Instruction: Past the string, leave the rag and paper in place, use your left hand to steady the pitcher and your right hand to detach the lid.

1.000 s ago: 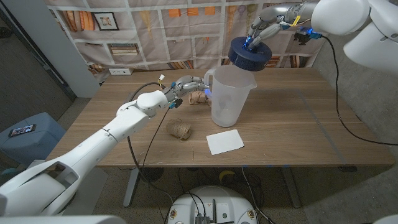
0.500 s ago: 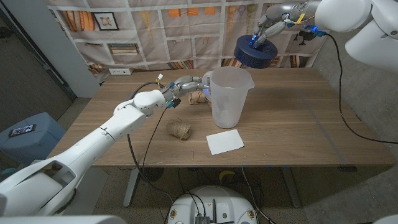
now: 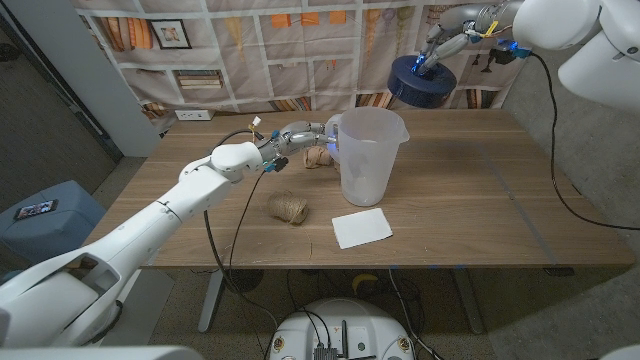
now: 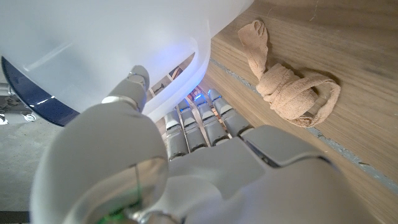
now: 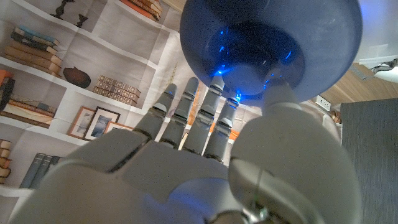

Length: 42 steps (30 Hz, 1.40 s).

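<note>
While left hand (image 3: 298,135) loosens on pitcher (image 3: 366,155), right hand (image 3: 440,45) clutching lid (image 5: 270,46) aloft, top side visible wrist-side

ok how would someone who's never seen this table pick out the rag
On the wooden table, look just left of the clear pitcher, beside the left hand. The rag is a knotted tan cloth, not the wound ball of string nearer the front edge.

The translucent white plastic pitcher (image 3: 368,155) stands upright and open-topped on the table, its handle against the fingers of my left hand (image 3: 296,135). The round dark blue lid (image 3: 421,81) is off it, held in my right hand (image 3: 445,42) in the air, up beyond the pitcher's far rim and tilted.
</note>
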Available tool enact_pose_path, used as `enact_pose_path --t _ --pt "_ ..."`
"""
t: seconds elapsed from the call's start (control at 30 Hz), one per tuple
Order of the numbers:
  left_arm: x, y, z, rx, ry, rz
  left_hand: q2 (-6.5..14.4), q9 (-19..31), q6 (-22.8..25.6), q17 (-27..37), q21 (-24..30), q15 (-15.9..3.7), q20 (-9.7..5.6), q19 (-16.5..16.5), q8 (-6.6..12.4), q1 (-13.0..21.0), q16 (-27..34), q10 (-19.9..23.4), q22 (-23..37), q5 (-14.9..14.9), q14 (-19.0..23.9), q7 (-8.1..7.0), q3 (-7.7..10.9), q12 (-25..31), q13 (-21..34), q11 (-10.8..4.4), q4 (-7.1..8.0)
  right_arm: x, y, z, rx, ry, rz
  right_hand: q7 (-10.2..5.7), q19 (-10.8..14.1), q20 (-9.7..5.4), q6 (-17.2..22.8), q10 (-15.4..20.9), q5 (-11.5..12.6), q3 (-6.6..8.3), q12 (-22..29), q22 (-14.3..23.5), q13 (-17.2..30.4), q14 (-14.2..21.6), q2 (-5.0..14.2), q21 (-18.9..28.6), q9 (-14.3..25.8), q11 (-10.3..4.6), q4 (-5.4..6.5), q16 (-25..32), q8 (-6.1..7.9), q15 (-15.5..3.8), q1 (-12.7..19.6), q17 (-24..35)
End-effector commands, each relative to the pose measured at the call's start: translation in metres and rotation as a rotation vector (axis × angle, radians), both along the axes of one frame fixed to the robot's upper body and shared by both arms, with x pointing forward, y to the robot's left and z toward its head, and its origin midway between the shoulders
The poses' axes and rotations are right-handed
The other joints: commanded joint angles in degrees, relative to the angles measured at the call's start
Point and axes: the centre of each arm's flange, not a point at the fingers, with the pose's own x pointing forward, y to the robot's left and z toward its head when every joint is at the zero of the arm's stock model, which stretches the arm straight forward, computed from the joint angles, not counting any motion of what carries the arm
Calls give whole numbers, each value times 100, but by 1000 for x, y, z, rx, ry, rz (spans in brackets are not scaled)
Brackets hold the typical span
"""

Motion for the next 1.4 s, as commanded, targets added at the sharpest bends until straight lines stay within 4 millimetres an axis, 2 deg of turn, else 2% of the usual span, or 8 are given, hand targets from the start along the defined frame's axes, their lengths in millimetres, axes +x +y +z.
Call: enact_pose_path --t 0.03,0.3,0.4,0.63,0.77,0.9,1.23,1.4 --pt "-2 6 0 29 5 -34 -82 -7 -171 16 -24 14 -129 -100 11 -19 7 -246 13 34 -232 2 -79 15 12 40 6 11 -18 2 29 15 -54 -251 3 7 227 320 27 -21 18 10 35 12 419 5 27 -320 3 3 0 -803 219 12" --pt "-3 16 4 35 -6 -33 -98 -22 -736 21 -49 231 11 -680 5 -166 7 -989 12 38 -1003 -84 -240 34 5 137 55 16 -21 2 28 24 -85 -251 -2 7 226 295 29 -22 5 11 36 -1 417 5 27 -320 -8 -8 -7 -813 228 10" --pt "-4 19 5 25 -13 -29 -83 -30 -1003 23 -52 349 86 -852 -19 -217 8 -1189 10 38 -1208 1 -273 38 3 204 66 18 -24 1 35 29 -88 -252 -19 3 224 290 29 -25 4 11 40 -4 416 0 26 -320 -10 -10 -10 -813 228 11" --pt "-6 26 8 23 -16 -41 -50 -44 -1452 21 -39 429 160 -1067 -15 -332 25 -1541 5 34 -1517 43 -329 43 -3 339 85 26 -31 -2 46 43 -114 -253 -24 5 217 269 30 -25 -4 11 43 -9 419 2 25 -319 -13 -17 -18 -814 230 10" --pt "-7 29 7 16 -2 -67 -37 -52 -1724 20 -54 531 195 -1257 -22 -445 4 -1765 2 25 -1759 141 -375 42 -7 331 106 31 -36 -4 52 49 -116 -255 -31 10 207 256 30 -30 -8 11 46 -17 413 1 24 -318 -20 -19 -26 -816 236 13" --pt "-8 34 6 6 17 -95 -25 -60 -1973 21 -61 630 234 -1489 -16 -604 -7 -2038 1 16 -2110 162 -430 40 -12 448 134 37 -39 -6 58 58 -128 -256 -40 16 196 238 30 -33 -15 11 46 -24 408 -1 23 -316 -23 -22 -33 -815 239 15" --pt "-16 51 3 -37 49 -85 0 -67 -2372 22 -40 712 272 -1710 -30 -836 19 -2392 2 1 -2438 196 -498 43 -15 585 170 53 -43 -18 46 64 -144 -258 -43 48 185 198 32 -35 -27 11 54 -32 411 3 38 -317 -25 -26 -35 -810 244 20" --pt "-18 56 -2 -64 53 -65 -2 -68 -2390 23 -43 729 273 -1752 -15 -889 24 -2414 2 -3 -2467 191 -517 53 -16 580 182 60 -42 -24 40 72 -144 -258 -36 59 175 176 33 -36 -32 11 59 -30 414 8 45 -316 -27 -22 -37 -809 248 26"
